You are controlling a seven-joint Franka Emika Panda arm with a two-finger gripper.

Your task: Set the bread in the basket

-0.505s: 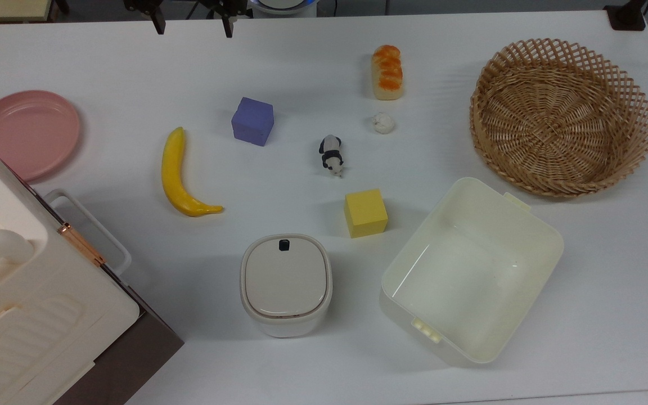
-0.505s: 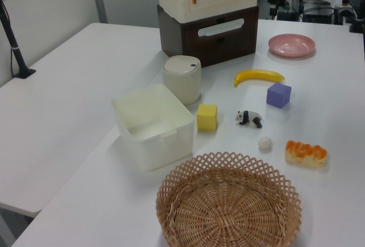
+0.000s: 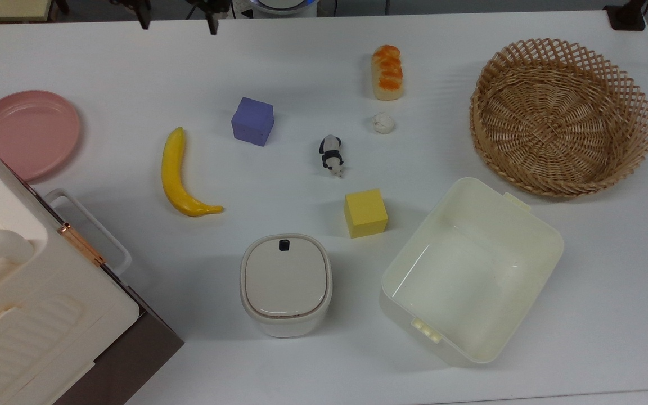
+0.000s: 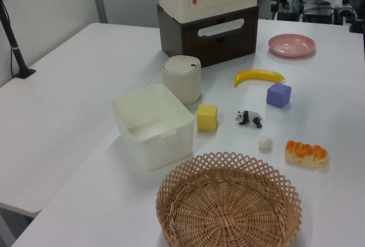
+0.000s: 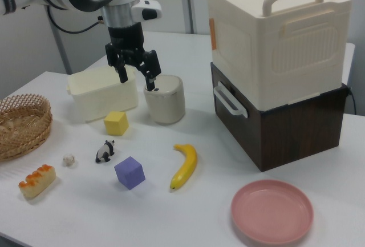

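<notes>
**Gripper up in the air with its fingers spread, bread on the table**

Gripper (image 5: 136,77) hangs above the table in the right view, fingers wide apart and nothing between them. In the top view its two dark fingertips (image 3: 144,19) poke in at the upper edge, well apart from everything else.

Now biggest to smallest. The white table (image 3: 104,62) carries it all. A cream box with handles (image 5: 274,36) sits stacked on a dark brown drawer unit (image 5: 285,124). The basket (image 3: 561,115) is at the top view's right, nothing in it. Just below it in the top view is the cream tub (image 3: 470,270), then the lidded white bin (image 3: 286,284) to the top view's left of that. A pink plate (image 3: 27,132) sits at the top view's far left.

A banana (image 3: 180,174) lies between the plate and the purple cube (image 3: 252,121). A yellow cube (image 3: 365,212) is near the tub's corner.

The bread (image 3: 387,72) lies flat on the table, glazed top up, to the top view's left of the basket and clear of it. Just below it is a small white ball (image 3: 382,122), with a little panda figure (image 3: 331,155) nearby.
</notes>
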